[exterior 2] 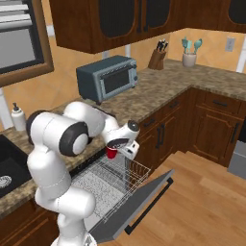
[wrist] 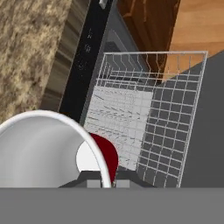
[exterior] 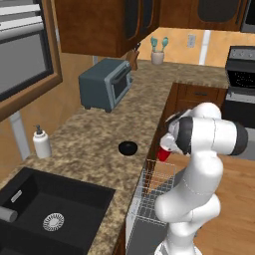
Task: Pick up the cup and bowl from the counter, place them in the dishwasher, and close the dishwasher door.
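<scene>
I had the gripper (exterior 2: 115,150) clamped on the cup (exterior 2: 111,153), the red cup hanging mouth-up at centre frame in the right base view, above the white wire rack (exterior 2: 115,178) of the dishwasher (exterior: 144,219). In the hand view the cup's white rim swept across the lower left, with the rack's grid spread through the middle and right. My judgement was that the step in hand was the set-down: come straight down, keep the cup upright, and let go only once its base sat on the wires. The rack's raised wire wall ran close under the cup on the side toward the counter (exterior: 89,134), so I reckoned I wanted to drift toward the grid's middle before descending. The dishwasher door (exterior 2: 144,202) lay folded down at lower centre, its bar handle toward the wooden floor, leaving open air above the rack. The bowl (exterior: 128,147) sat on the counter, centre of the left base view, near the counter's edge and well apart from the soap dispenser (exterior: 42,142) at left.
</scene>
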